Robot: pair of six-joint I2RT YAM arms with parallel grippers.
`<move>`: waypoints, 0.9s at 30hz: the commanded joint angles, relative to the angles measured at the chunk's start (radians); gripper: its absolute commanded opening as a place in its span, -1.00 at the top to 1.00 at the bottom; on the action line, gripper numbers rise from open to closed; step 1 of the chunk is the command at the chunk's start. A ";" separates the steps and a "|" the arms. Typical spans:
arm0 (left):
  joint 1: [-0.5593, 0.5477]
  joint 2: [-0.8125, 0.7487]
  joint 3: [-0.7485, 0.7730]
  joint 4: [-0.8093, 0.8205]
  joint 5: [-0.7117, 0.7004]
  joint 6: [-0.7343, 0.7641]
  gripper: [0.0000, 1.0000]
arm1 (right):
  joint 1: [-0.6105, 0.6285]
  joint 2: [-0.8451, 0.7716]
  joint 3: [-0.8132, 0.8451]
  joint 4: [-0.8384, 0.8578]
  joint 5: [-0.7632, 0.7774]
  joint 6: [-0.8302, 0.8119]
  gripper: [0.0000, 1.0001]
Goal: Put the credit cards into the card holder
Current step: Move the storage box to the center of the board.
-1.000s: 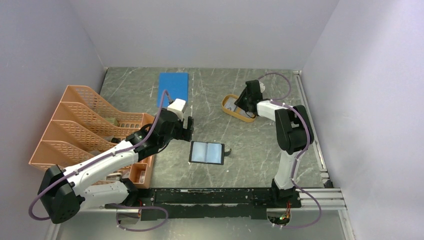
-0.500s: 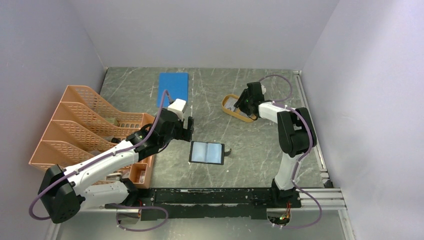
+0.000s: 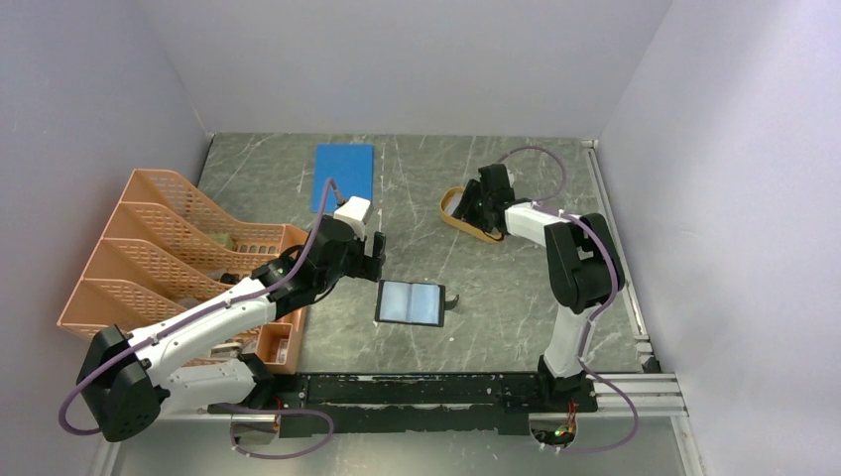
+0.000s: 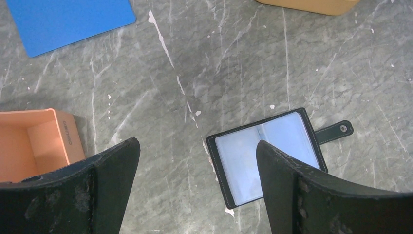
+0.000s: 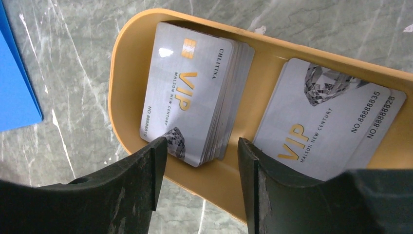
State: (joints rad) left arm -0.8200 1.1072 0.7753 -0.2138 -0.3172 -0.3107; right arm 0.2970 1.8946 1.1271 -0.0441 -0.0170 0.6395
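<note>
The card holder point(image 3: 410, 302) lies open on the table's middle, black with bluish-grey pockets and a snap tab; it also shows in the left wrist view point(image 4: 265, 156). The credit cards lie in an orange oval tray point(image 5: 131, 73): a stack point(image 5: 192, 92) on the left, two more cards point(image 5: 326, 117) on the right. My right gripper point(image 5: 202, 151) is open and empty, low over the tray's near rim, astride the stack's near end. My left gripper point(image 4: 197, 161) is open and empty, hovering just left of the card holder.
An orange mesh file rack point(image 3: 169, 258) fills the left side. A blue flat sheet point(image 3: 344, 177) lies at the back. A small orange box point(image 4: 34, 141) sits by the rack. The tray point(image 3: 466, 220) stands right of centre.
My right gripper has moved slightly left, low over the tray. The left arm and the card holder have not moved.
</note>
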 commanded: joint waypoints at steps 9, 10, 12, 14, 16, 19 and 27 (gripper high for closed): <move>0.002 -0.005 0.030 0.013 0.027 -0.011 -0.85 | 0.019 -0.143 -0.166 0.006 -0.029 -0.034 -0.19; 0.001 -0.003 0.031 0.013 0.028 -0.012 -0.85 | 0.020 -0.153 -0.182 0.009 -0.034 -0.037 -0.19; 0.001 0.001 0.032 0.013 0.033 -0.013 -0.85 | 0.023 -0.168 -0.208 0.010 -0.050 -0.049 -0.19; 0.001 0.004 0.032 0.012 0.035 -0.015 -0.85 | 0.028 -0.183 -0.232 0.009 -0.061 -0.058 -0.19; 0.001 0.009 0.032 0.011 0.039 -0.016 -0.85 | 0.035 -0.204 -0.259 0.011 -0.068 -0.064 -0.19; 0.002 0.012 0.032 0.007 0.033 -0.018 -0.85 | 0.040 -0.232 -0.289 0.008 -0.089 -0.078 -0.19; 0.002 0.023 0.032 0.008 0.038 -0.018 -0.85 | 0.041 -0.324 -0.308 -0.007 -0.081 -0.036 -0.21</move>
State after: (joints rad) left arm -0.8200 1.1168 0.7753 -0.2138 -0.2985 -0.3218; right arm 0.3309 1.6279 0.8215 -0.0231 -0.1081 0.5808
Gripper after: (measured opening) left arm 0.928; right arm 0.600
